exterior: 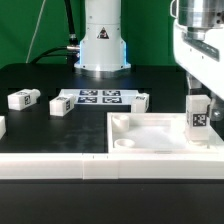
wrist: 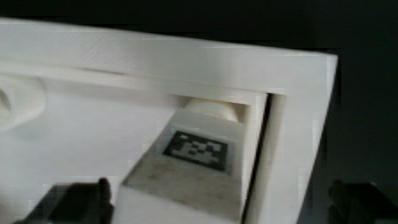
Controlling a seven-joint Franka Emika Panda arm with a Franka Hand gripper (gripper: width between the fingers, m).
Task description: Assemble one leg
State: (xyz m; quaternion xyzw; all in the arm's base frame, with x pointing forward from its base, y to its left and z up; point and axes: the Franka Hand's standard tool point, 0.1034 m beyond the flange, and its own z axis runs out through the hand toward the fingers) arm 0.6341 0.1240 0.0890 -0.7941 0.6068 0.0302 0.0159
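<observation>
Pincer [wrist: 217, 203] hangs spread over the small white plastic rectangular leg [exterior: 198, 112], pinching nothing. That tagged leg stands upright in a corner of the large white square plastic tray [exterior: 70, 148], by the bench's near edge at the exterior view's right. Seating the leg seems in hand; the next move likely calls for a square pinch and a twist.

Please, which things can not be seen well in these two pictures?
- Exterior view: the leg hides the corner of the tray under it, so its seating is unclear.
- Exterior view: a white part is cut off at the left edge.
- Wrist view: the gripper is cut by the picture edge; only dark fingertips show.
- Wrist view: the leg's tag is blurred, unreadable.
</observation>
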